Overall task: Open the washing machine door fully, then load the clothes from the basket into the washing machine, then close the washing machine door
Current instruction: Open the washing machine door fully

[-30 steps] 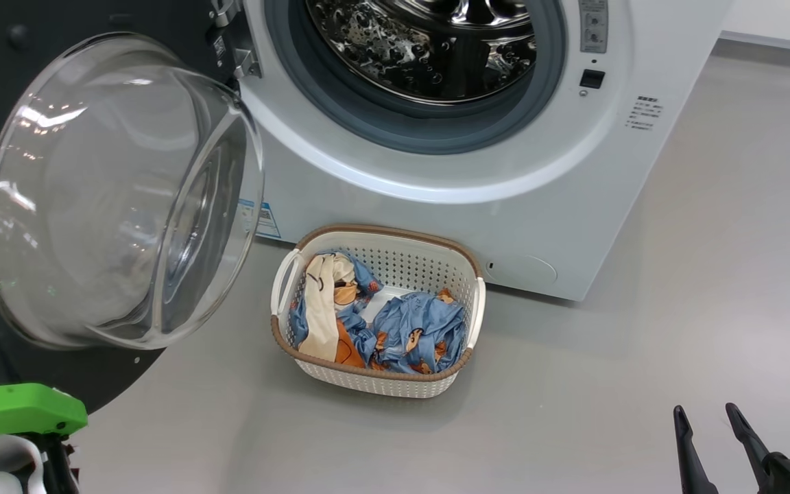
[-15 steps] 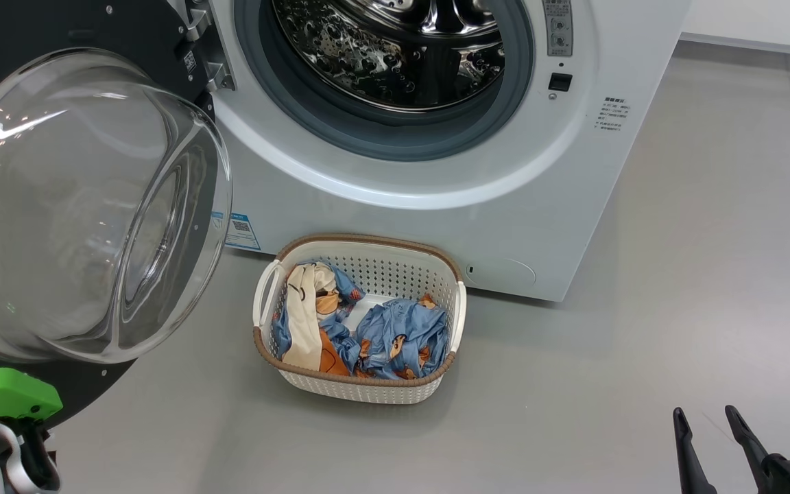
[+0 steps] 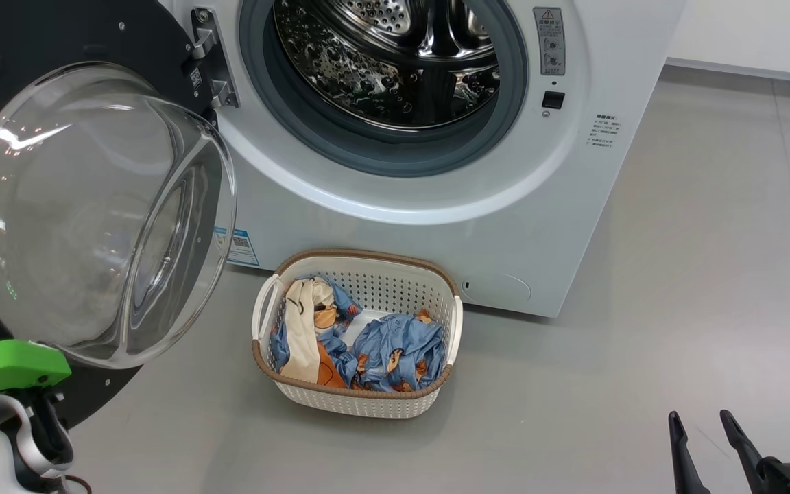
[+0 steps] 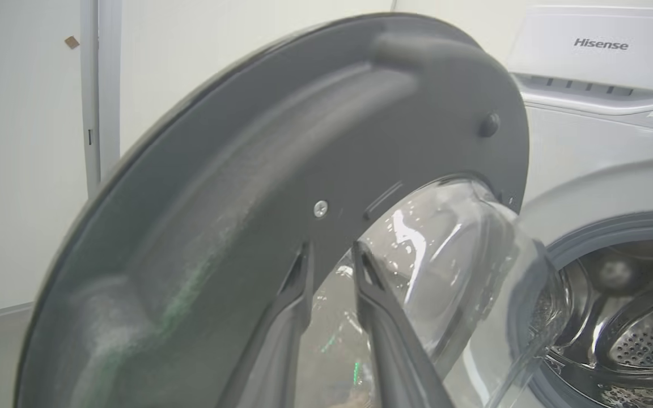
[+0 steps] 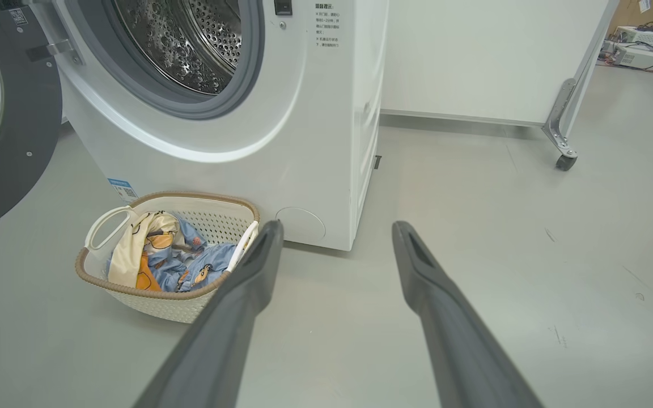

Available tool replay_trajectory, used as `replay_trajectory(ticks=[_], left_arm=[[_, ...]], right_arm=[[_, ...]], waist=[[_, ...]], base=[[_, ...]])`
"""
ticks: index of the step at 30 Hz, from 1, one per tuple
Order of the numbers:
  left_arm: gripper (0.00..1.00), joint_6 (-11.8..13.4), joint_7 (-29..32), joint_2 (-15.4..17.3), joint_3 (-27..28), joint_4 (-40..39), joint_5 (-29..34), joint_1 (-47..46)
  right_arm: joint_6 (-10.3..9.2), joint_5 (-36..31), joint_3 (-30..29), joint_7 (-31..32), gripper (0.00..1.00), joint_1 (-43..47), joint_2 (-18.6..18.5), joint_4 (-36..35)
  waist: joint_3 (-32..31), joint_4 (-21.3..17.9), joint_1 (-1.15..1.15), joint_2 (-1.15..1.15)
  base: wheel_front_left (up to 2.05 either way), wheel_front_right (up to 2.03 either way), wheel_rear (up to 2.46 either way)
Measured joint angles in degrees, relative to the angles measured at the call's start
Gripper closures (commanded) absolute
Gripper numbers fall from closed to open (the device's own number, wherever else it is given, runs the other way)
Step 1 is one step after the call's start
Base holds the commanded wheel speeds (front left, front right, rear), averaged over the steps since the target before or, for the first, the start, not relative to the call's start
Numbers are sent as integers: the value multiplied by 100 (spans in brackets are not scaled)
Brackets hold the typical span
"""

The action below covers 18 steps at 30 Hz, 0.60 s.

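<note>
Washing machine door (image 3: 93,213) cropped left; clothes (image 3: 395,350) mostly hide basket (image 3: 367,406) floor.

Head view: high, looking forward and down onto the big white front-loading washing machine (image 3: 395,226) and grey floor (image 3: 642,343). Left wrist view: very near the round black-rimmed glass-windowed door (image 4: 247,170), facing its inner side, washing machine behind. Right wrist view: low, farther back, facing the washing machine's front corner. Head and right wrist views share the small cream perforated basket (image 3: 357,405)
</note>
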Motion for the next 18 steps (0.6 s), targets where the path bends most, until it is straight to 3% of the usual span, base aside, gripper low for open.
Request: replay_trajectory(ticks=[2,4,5,12,18], left_arm=[[51,-89,-32,-13,-93,-203,-73,3],[11,-193,-33,-15,-213,-414,-154,19],[0,-338,-35,-15,-385,-641,-185,62],[0,-797,-49,-27,-999,-1102,-277,445],[0,-972,-49,-25,-1300,-1136,-364,1014]], right_arm=[[0,0,5,0,0,-1,8,0],[0,0,44,0,0,-2,8,0],[0,0,87,0,0,-5,11,0],[0,0,210,0,0,-19,14,-2],[0,-1,254,0,0,-121,7,-30]], waist=[[-17,-6,0,0],[-35,-30,0,0],[-52,-66,0,0],[-110,-264,0,0],[-125,-549,0,0]], base=[[0,0,0],[0,0,0],[0,0,0],[0,0,0],[0,0,0]])
